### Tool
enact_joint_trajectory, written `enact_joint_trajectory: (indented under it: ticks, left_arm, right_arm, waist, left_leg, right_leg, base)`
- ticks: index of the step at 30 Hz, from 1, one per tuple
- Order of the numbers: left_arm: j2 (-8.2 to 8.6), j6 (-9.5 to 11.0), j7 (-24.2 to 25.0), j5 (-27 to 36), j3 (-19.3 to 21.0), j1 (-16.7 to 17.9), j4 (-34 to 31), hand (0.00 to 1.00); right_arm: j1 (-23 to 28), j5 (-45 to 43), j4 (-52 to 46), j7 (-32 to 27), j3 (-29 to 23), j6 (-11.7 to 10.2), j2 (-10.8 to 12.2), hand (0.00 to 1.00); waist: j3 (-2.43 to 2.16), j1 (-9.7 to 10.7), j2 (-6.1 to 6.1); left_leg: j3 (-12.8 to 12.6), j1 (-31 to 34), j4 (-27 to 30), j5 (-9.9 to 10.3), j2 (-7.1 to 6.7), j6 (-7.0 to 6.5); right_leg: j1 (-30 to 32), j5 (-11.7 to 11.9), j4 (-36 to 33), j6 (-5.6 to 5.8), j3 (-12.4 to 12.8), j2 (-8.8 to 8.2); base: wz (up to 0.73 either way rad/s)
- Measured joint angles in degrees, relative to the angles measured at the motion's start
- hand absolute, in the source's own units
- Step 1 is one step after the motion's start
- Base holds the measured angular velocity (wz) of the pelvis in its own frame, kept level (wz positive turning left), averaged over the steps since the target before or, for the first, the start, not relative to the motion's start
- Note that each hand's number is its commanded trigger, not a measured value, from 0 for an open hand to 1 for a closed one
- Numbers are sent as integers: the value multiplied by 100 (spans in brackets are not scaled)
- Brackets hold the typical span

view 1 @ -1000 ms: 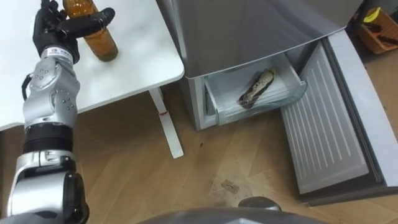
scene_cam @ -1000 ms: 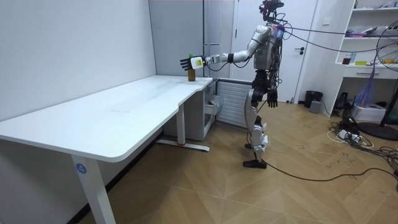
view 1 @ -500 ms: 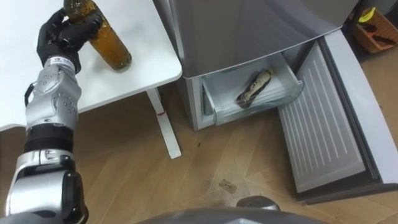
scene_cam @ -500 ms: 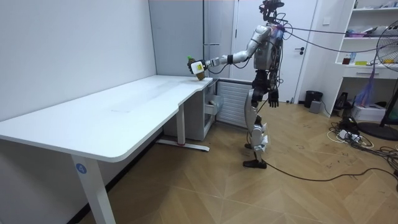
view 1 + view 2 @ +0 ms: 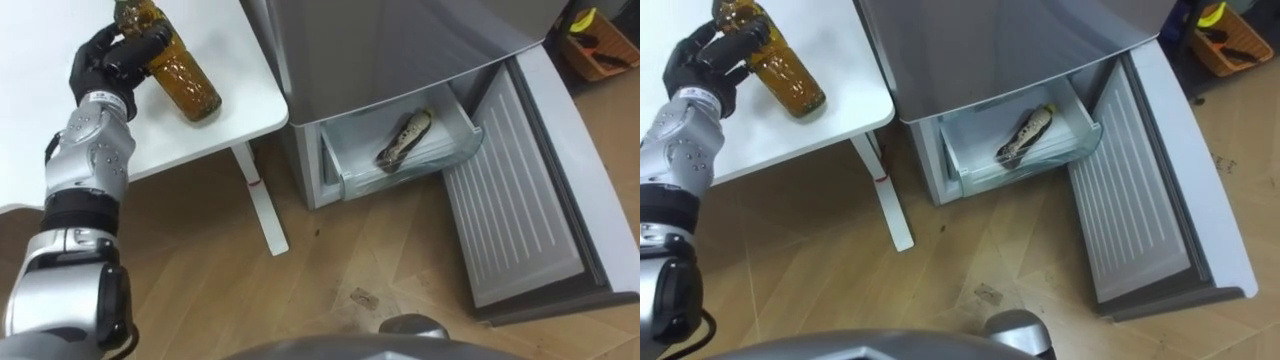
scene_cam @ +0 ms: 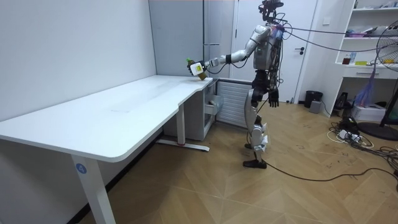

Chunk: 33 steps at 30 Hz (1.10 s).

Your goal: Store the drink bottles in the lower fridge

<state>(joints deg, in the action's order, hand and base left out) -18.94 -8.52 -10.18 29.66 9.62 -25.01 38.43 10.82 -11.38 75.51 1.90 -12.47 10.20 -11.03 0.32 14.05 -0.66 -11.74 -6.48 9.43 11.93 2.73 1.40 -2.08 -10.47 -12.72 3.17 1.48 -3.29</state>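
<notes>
An amber glass bottle (image 5: 188, 84) with brown drink leans over the corner of the white table (image 5: 235, 118). My left hand (image 5: 108, 62) is shut on its upper part, fingers curled round the neck and shoulder. In the room view this hand (image 6: 198, 67) holds the bottle out over the table's far end. The lower fridge drawer (image 5: 440, 160) is pulled out, and a dark bottle-like thing (image 5: 405, 138) lies in it. My right hand (image 6: 273, 98) hangs relaxed at my side with nothing in it.
The lower fridge door (image 5: 520, 200) lies swung wide open to the right over the wooden floor. An orange bin (image 5: 603, 42) with small items sits at the far right. The table's leg and foot (image 5: 262, 205) stand between table and fridge.
My left hand has closed round the bottle, which now leans with its base shifted right toward the table's corner. The view has shifted slightly right.
</notes>
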Motion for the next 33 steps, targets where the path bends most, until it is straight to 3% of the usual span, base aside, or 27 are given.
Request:
enact_joint_trajectory:
  ticks: [12,17,23,27,33]
  left_arm:
    - [-8,-1,-39,-36,-40,-9,-8,100]
    - [-7,-5,-38,-35,-185,-9,-125,100]
    - [5,-11,-29,-120,-204,20,-965,100]
    - [8,-12,161,-177,-205,245,-1866,100]
    - [23,-14,247,-264,-317,669,-2946,100]
  right_arm:
    - [-60,-19,-153,-50,-2,-33,1,0]
    - [-181,-17,-275,-54,5,-73,1,0]
    - [-445,-20,-265,-149,-5,-98,25,0]
    - [-465,75,-396,-220,4,-93,33,0]
    - [-584,324,-595,-249,236,-339,40,0]
  waist:
    - [-25,-47,-35]
    - [-63,-56,-101]
    - [-64,-167,-135]
    - [-57,-367,-151]
    - [-52,-600,-203]
  left_leg:
    - [1,10,-11,6,42,11]
    - [46,38,-6,7,42,13]
    - [131,67,7,4,43,15]
    - [267,88,16,-5,42,27]
    - [578,276,123,-17,36,43]
  right_leg:
    - [9,20,0,-31,-16,45]
    - [10,21,11,-32,-37,46]
    - [5,22,13,-35,-98,42]
    - [-44,23,31,-35,-242,31]
    - [-87,29,129,-45,-575,4]
  base:
    - [0]
    - [2]
    - [5]
    - [15]
    - [27]
